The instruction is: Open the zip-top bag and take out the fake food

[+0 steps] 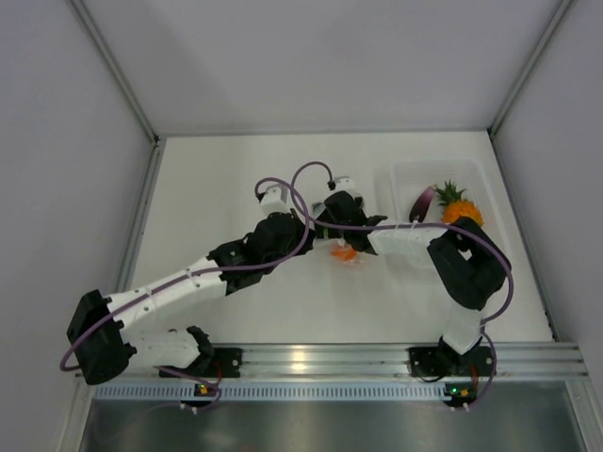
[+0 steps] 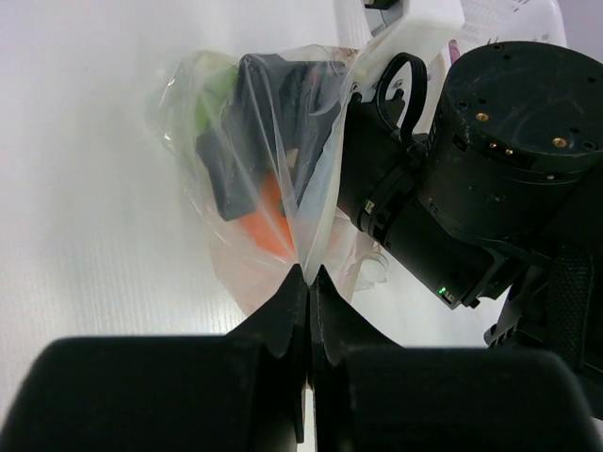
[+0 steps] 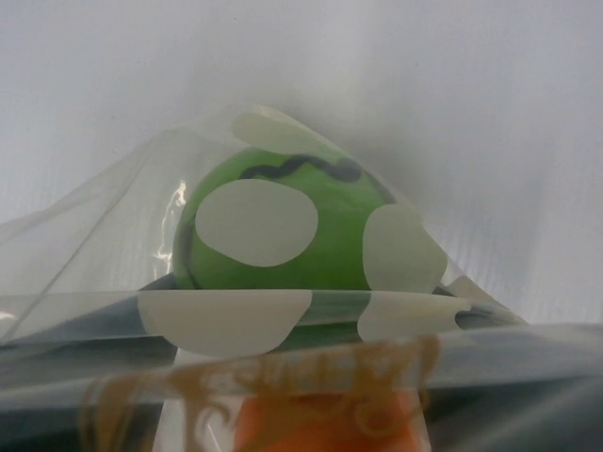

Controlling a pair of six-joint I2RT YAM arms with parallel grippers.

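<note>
Well, my left gripper [image 2: 308,275] is pinched tight on a thin edge of the zip-top bag [image 2: 240,268]. Its two fingers are pressed together with the plastic caught between them. The bag is over the white table [image 1: 226,179], near the clear tray [image 1: 407,173], on the tray's left side. My right gripper [image 2: 247,132] is poked into the bag from the tray side. I see its black fingers through the plastic, and they are wide open. The green ball [image 3: 283,226] with a wiggly black line is inside the bag, behind the white dots, at the end away from the tray. The small orange [image 2: 268,221] is in the bag too, nearer my left fingers. In the tray lie the purple eggplant [image 1: 423,201] and the pineapple [image 1: 459,209], side by side, with the eggplant in the tray's left part.
</note>
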